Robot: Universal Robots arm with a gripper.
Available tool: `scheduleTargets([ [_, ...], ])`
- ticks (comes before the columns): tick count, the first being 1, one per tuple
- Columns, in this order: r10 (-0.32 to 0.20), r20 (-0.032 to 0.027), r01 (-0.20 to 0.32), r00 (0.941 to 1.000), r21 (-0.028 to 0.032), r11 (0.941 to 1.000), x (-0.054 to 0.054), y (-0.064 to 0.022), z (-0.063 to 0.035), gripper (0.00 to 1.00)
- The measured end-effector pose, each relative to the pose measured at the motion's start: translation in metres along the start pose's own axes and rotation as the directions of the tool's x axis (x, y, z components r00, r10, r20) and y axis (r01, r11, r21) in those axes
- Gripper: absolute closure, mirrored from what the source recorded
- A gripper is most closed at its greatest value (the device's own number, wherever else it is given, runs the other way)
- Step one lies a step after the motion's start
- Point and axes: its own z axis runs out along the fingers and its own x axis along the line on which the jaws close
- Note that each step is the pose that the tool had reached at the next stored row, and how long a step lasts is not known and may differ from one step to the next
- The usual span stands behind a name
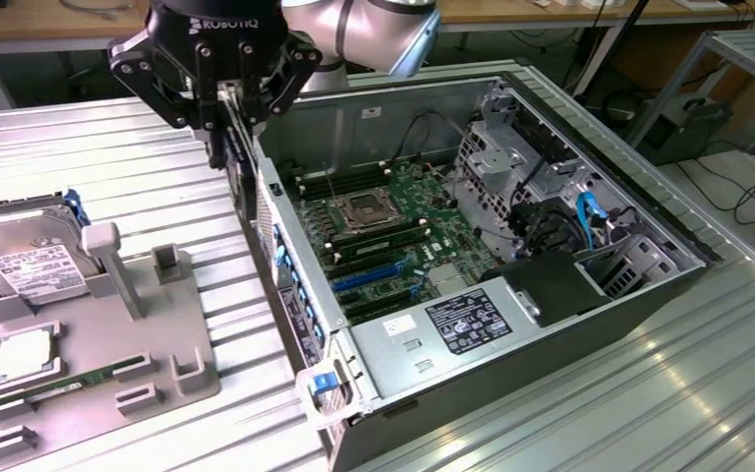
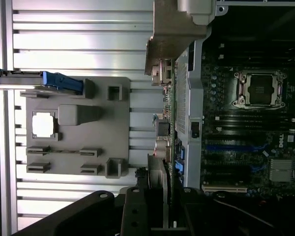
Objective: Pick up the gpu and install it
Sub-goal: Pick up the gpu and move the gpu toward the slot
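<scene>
Between the fingers [image 1: 255, 110] of the hand [image 1: 231, 126] [image 2: 162, 209] hangs the gpu [image 1: 236, 172] [image 2: 163, 129]. It is a thin card seen edge-on and held upright, with the fingers pinching it on both faces. Its silvery bracket [image 2: 173, 34] sits at the end of the card away from the fingers.

Directly below the hand, the card's lower edge is at the rim of the open case [image 1: 549, 324] [image 2: 191, 98], along the wall. I cannot tell whether the card touches that rim. Beyond the wall, on the hand's side toward the exterior view's right, the motherboard [image 1: 397, 231] [image 2: 246, 137] lies flat in the case. The socket [image 1: 358, 208] [image 2: 259, 89] is nearest the hand and the blue slots [image 1: 365, 278] are farther off.

On the hand's other side, lower down, a grey fixture [image 1: 102, 344] [image 2: 73, 132] rests on the slatted worktop [image 1: 129, 157] [image 2: 78, 44]. It carries a drive [image 1: 24, 256] standing tilted at its far end and a green memory stick [image 1: 56, 388] lying in a slot. Both are well apart from the hand.

Above the hand, the grey arm [image 1: 365, 29] leans in over the case.
</scene>
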Motion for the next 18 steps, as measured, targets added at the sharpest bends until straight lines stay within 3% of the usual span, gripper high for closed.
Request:
scheduleTargets([
  [18,0.0,0.0,0.0,1.0,0.0,1.0,-0.023,-0.0005,-0.0004,0.72],
])
